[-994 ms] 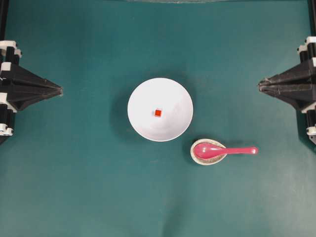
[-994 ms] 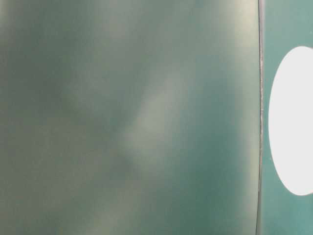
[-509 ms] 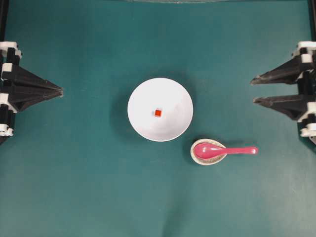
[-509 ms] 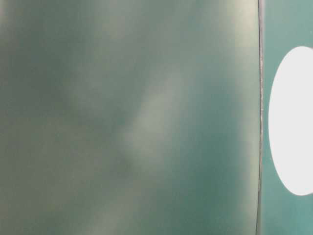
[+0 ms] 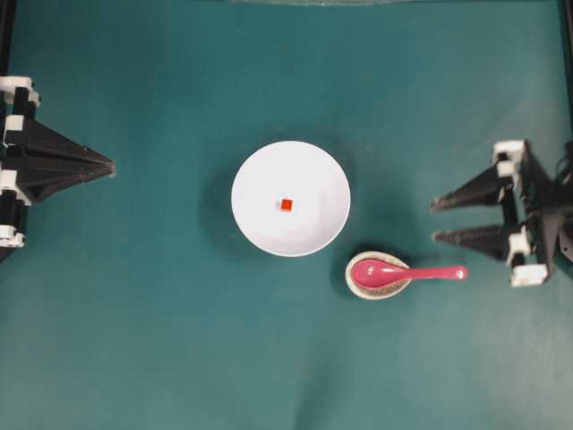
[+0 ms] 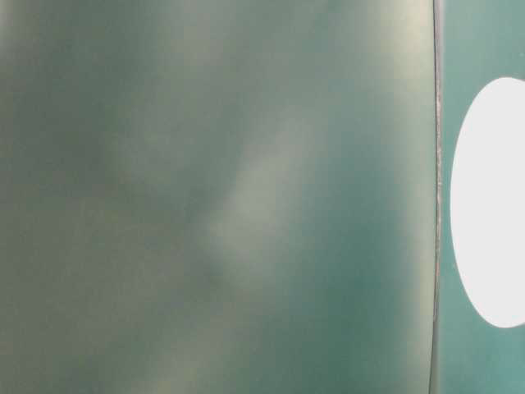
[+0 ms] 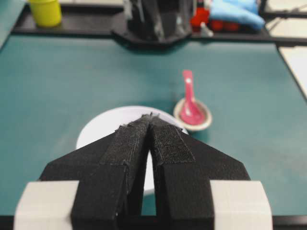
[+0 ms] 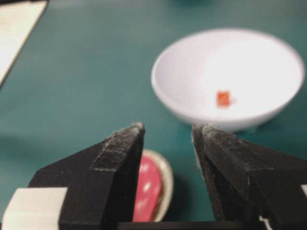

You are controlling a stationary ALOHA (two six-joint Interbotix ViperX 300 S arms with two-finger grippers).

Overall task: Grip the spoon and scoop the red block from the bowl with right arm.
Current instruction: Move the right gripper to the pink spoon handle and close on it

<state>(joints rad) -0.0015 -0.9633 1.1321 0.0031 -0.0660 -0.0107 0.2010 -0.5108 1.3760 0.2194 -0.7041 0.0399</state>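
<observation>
Clutter (image 7: 225, 14) (left wrist view only)

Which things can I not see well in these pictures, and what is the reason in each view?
- Table-level view: nearly all green blur; only a white oval, likely the bowl, cut by the right edge.
- Right wrist view: right pincer fingers hide most of the spoon and its rest.
- Left wrist view: left pincer covers the bowl's middle; the red block is unseen.

A matte teal surface (image 5: 134, 340) fills the overhead view, evenly lit, soft shadows only. In the left wrist view, a black rail (image 7: 72, 24) borders its far edge; a yellow cup (image 7: 44, 11) at 11 o'clock, blue cloth (image 7: 235, 12) at 1 o'clock.
</observation>
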